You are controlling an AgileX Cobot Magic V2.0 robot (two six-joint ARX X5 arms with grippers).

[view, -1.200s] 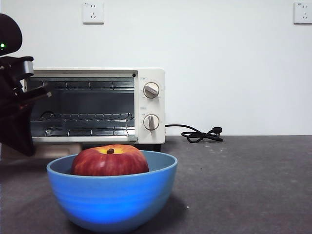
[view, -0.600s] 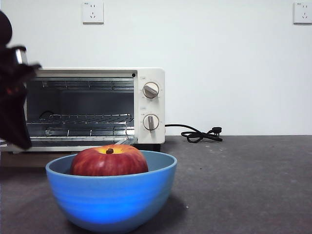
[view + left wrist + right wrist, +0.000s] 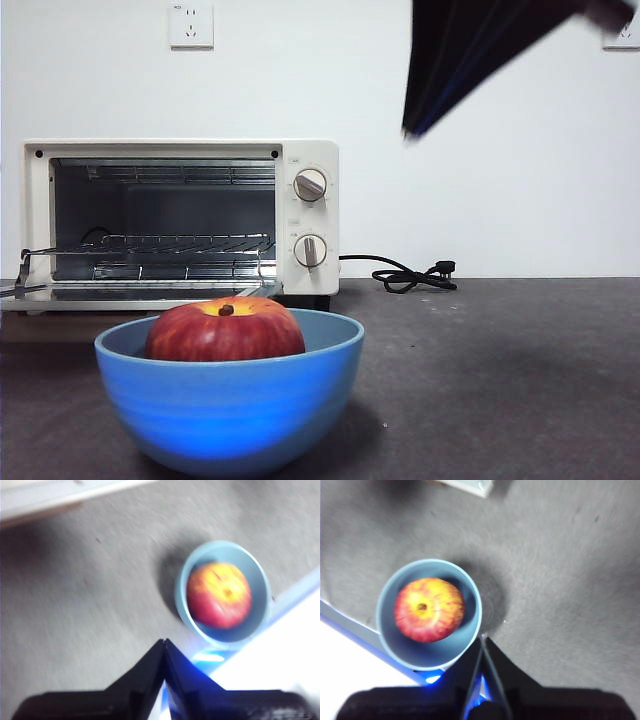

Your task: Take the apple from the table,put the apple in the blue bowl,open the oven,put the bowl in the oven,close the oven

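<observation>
Front view: the oven (image 3: 180, 218) stands with its door dropped fully open and level, racks exposed, cavity facing the camera. The apple (image 3: 226, 328) sits in the blue bowl (image 3: 230, 400), stem dimple upward, the bowl resting on the table (image 3: 500, 380) in front of the oven mouth and apart from the door edge. A dark blurred arm enters at the upper right corner; it is the right arm.

Left wrist view: the left gripper (image 3: 164, 642) has its jaws pressed together, holding nothing, high above the table. The bowl (image 3: 260, 575) with the apple (image 3: 219, 595) lies beyond and to one side of the tips, well clear of them. A pale edge of the oven (image 3: 60, 495) shows far ahead.

Right wrist view: the right gripper (image 3: 483, 641) likewise has its jaws closed together and empty. The bowl's (image 3: 470, 587) rim appears just beside the tips in this picture; whether it touches cannot be told. The apple (image 3: 429, 609) shows its stem dimple facing the camera. Bare grey table (image 3: 560, 580) extends on the far side of the tips, unobstructed. This view shows a corner of the oven (image 3: 470, 486) beyond the bowl.
</observation>
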